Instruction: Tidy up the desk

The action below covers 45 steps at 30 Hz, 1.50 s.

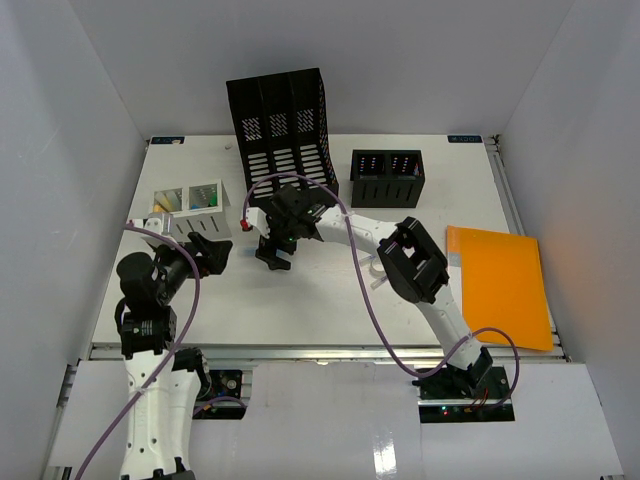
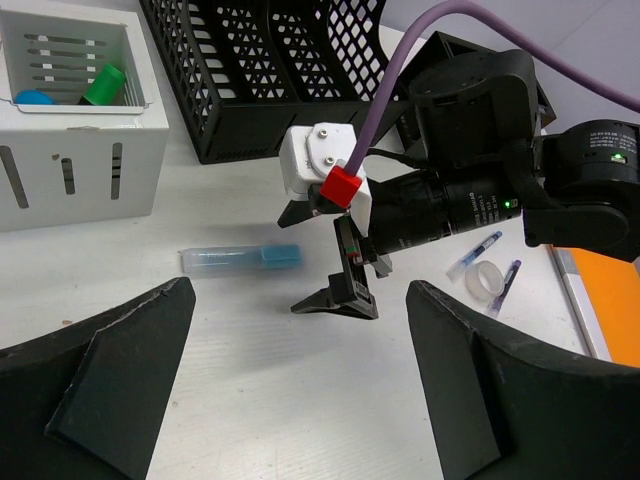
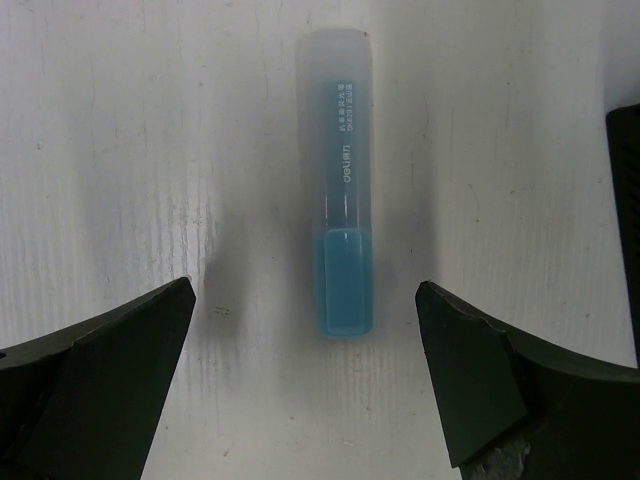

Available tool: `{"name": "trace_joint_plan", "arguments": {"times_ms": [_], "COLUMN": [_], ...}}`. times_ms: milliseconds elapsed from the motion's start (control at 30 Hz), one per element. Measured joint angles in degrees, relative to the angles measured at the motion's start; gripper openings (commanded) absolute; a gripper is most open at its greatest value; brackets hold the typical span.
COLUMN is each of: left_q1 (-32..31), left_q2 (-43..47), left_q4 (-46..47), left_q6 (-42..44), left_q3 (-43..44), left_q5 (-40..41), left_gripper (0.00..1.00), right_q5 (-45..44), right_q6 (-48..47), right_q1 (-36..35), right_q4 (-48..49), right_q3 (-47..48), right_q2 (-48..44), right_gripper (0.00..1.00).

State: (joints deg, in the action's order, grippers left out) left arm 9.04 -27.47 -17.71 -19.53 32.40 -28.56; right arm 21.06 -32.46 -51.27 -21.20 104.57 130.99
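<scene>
The desk (image 1: 330,310) is a white tabletop with a silver rail along its front edge. A translucent blue highlighter (image 3: 340,180) lies flat on it; it also shows in the left wrist view (image 2: 240,258). My right gripper (image 3: 305,310) hovers open just above it, jaws on either side of its blue end, not touching. In the top view the right gripper (image 1: 272,258) points down at the desk's left centre. My left gripper (image 1: 205,255) is open and empty close to its left, facing it (image 2: 300,340).
A tall black mesh file rack (image 1: 280,125) and a small black organizer (image 1: 388,178) stand at the back. A white pen box (image 1: 192,205) holding small items is at the left. A tape roll (image 2: 487,280) and pens (image 2: 475,255) lie mid-desk. An orange folder (image 1: 500,285) lies right.
</scene>
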Motion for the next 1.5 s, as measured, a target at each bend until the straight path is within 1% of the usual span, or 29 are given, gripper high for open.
{"name": "trace_joint_plan", "arguments": {"times_ms": [100, 300, 533, 700, 767, 833, 933, 1033, 1167, 1267, 1500], "left_q1": [0.00, 0.01, 0.00, 0.02, 0.00, 0.00, 0.00, 0.00, 0.00, 0.00, 0.00], "left_q2": [0.19, 0.31, 0.18, -0.60, -1.10, -1.48, -1.77, -1.41, 0.35, 0.64, 1.65], "left_q4": [-0.24, -0.38, -0.40, -0.37, -0.35, -0.41, -0.26, 0.95, 2.56, 2.32, 3.76], "left_q6": [-0.01, -0.04, -0.39, -1.51, -2.41, -3.32, -6.18, -11.40, -19.18, -24.25, -32.26], "left_q3": [0.00, 0.00, 0.00, 0.00, 0.00, 0.00, -0.32, -2.75, -10.24, -14.04, -15.04], "left_q5": [0.49, 1.39, 1.98, 1.91, 1.82, 1.81, 1.45, 0.11, -2.01, -3.31, -4.93], "left_gripper": [0.98, 0.98, 0.98, 0.98, 0.98, 0.98, 0.98, 0.98, 0.96, 0.96, 0.96], "right_q5": [0.03, 0.04, -0.01, 0.07, 0.19, 0.42, 0.87, 1.25, 2.19, 4.46, 10.41], "right_q6": [0.39, 0.63, 0.63, 0.46, 0.43, 0.48, 0.37, 0.34, 0.48, 1.36, 4.53], "right_q1": [0.00, 0.00, 0.00, 0.00, 0.00, 0.00, 0.02, 0.08, 0.13, 0.20, 0.30], "right_q4": [0.08, 0.17, 0.33, 0.47, 0.62, 1.06, 2.46, 3.88, 4.06, 3.90, 1.46], "right_q3": [0.04, 0.54, 0.77, 0.66, 0.53, 0.25, -0.97, -3.19, -7.17, -11.45, -19.86], "right_q2": [0.77, 2.02, 2.23, 2.23, 2.23, 2.23, 1.82, 0.64, -1.97, -4.79, -14.55], "right_gripper": [0.91, 0.81, 0.52, 0.27, 0.20, 0.15, 0.11, 0.08, 0.08, 0.08, 0.08]}}
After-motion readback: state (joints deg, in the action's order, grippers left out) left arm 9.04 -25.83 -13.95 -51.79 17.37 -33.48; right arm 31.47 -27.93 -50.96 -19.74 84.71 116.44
